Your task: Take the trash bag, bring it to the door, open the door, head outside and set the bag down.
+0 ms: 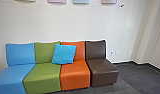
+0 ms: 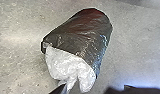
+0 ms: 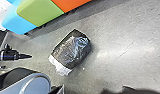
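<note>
The trash bag (image 2: 83, 37) lies on the grey floor in the left wrist view, dark and shiny over its bulk, with a crumpled white end. A dark tip of my left gripper (image 2: 59, 89) overlaps the edge of that white end; contact cannot be told. In the right wrist view the same bag (image 3: 73, 50) rests on the floor in front of the seats, and the dark pointed left gripper (image 3: 27, 56) shows apart from its white end. Part of my right gripper (image 3: 60, 89) appears at the picture's edge there.
A row of blue, green, orange and brown seats (image 1: 102, 71) stands against the white wall (image 1: 71, 27) in the head view. A bright blue cushion (image 1: 64, 54) leans on the green and orange backs. Dark floor (image 1: 138, 75) extends right of the seats.
</note>
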`<state>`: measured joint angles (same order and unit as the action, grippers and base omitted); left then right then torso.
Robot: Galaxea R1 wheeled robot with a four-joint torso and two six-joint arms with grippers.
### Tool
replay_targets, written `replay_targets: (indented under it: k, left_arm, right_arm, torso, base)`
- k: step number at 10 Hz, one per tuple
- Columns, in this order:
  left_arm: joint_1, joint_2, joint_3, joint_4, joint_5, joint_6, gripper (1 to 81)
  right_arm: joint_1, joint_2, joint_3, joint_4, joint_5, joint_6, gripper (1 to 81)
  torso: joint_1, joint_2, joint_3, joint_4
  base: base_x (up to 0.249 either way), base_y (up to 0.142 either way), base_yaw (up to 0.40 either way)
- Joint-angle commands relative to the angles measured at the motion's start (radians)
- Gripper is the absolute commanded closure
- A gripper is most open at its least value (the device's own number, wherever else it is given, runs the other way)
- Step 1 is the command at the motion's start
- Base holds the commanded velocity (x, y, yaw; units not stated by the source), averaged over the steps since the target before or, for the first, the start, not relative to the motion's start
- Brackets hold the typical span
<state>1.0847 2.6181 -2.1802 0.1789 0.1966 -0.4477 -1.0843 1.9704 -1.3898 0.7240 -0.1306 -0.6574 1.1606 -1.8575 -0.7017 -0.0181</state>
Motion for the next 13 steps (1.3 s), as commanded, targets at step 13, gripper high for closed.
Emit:
replay_targets:
  k: [13]
  left_arm:
    - [-0.346, 0.025, 0.036, -0.032, 0.233, -0.002, 1.0]
  right_arm:
    - [0.275, -0.055, 0.080, 0.029, -0.215, 0.050, 1.0]
  torso:
    - [0.395, -0.626, -0.359, 0.000]
  base:
    - [0.000, 0.000, 0.000]
